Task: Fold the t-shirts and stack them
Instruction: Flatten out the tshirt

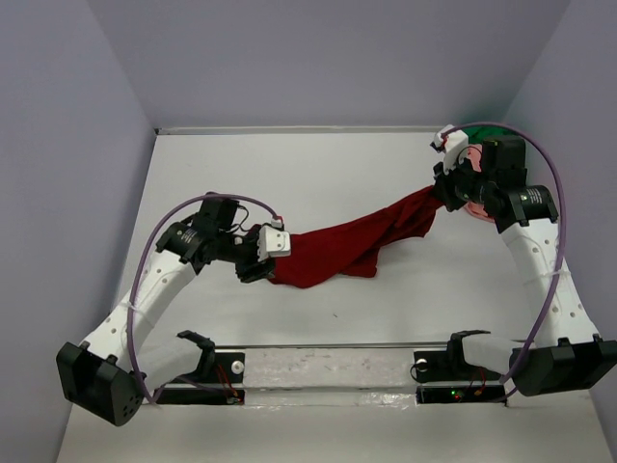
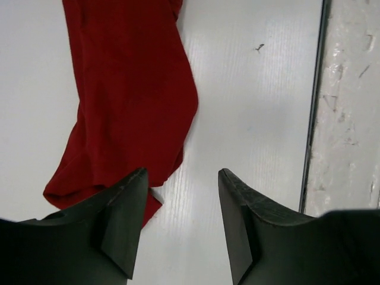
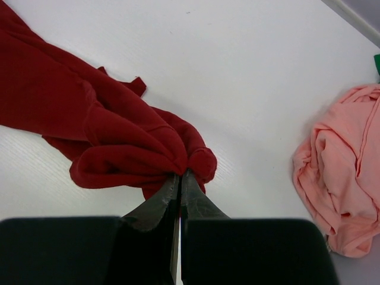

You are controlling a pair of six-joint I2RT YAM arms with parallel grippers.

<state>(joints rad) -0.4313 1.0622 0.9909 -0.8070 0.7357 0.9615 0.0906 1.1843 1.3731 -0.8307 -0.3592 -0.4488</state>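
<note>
**Dark red t-shirt pinched at one end, let go at the other**

The dark red t-shirt (image 1: 337, 253) is seen stretched in a loose, bunched band across the middle of the white table (image 1: 318, 174), running from lower left to upper right in the top view. Its right end is lifted and gathered into folds; its left end is spread wider and lies flat on the surface.

The right gripper (image 3: 179, 175) is clamped on the raised right end. In the right wrist view the two jaws are pressed together, and a thick roll of red cloth is caught at their tips, with the rest of the garment trailing away to the left.

The left gripper (image 2: 181, 175) is held with its jaws parted at the shirt's left end. Bare table is visible in the gap, and nothing is gripped. The lower edge of the red cloth is seen just beside the left-hand one of its fingers (image 2: 122, 219), partly hidden behind it; whether it is touched cannot be told.

The salmon pink t-shirt (image 3: 344, 172) is crumpled in a heap at the far right of the table, near the right gripper but apart from the red cloth. A part of the green t-shirt (image 1: 492, 130) is visible behind the right arm, in the far right corner, mostly covered by the arm.
</note>
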